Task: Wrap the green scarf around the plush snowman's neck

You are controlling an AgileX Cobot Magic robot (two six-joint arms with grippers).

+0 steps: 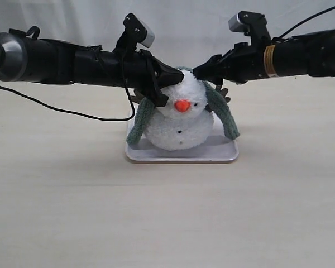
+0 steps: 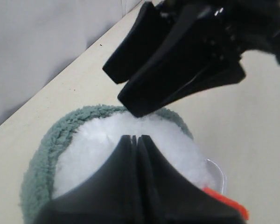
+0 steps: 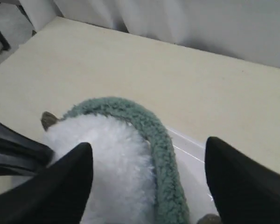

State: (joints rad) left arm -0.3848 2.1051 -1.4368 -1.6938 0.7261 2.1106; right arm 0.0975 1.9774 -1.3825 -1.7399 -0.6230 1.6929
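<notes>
A small fluffy white two-ball plush snowman with an orange nose is sitting upright on a flat white rectangular tray, which is resting near the middle of the pale beige worktop in front of a white cloth backdrop. The long, fuzzy grey-green scarf is lying over the top and back of the snowman's head rather than in the crease of the neck. Its two ends are hanging down either side of the body, one reaching the tray on the left of the exterior view and the other ending just above the tray on the right. The left claw is reaching in from the left with its fingers pressed together and holding nothing, its tip lying against the white fluff of the head, just in front of the scarf's curve. The right claw is coming in from the right at the top of the head with its fingers spread wide. They are straddling the band of scarf and the white fluff beside it, gripping neither, and whether they are touching the plush is not clear. The two claws are meeting closely above the head, their tips almost touching.
</notes>
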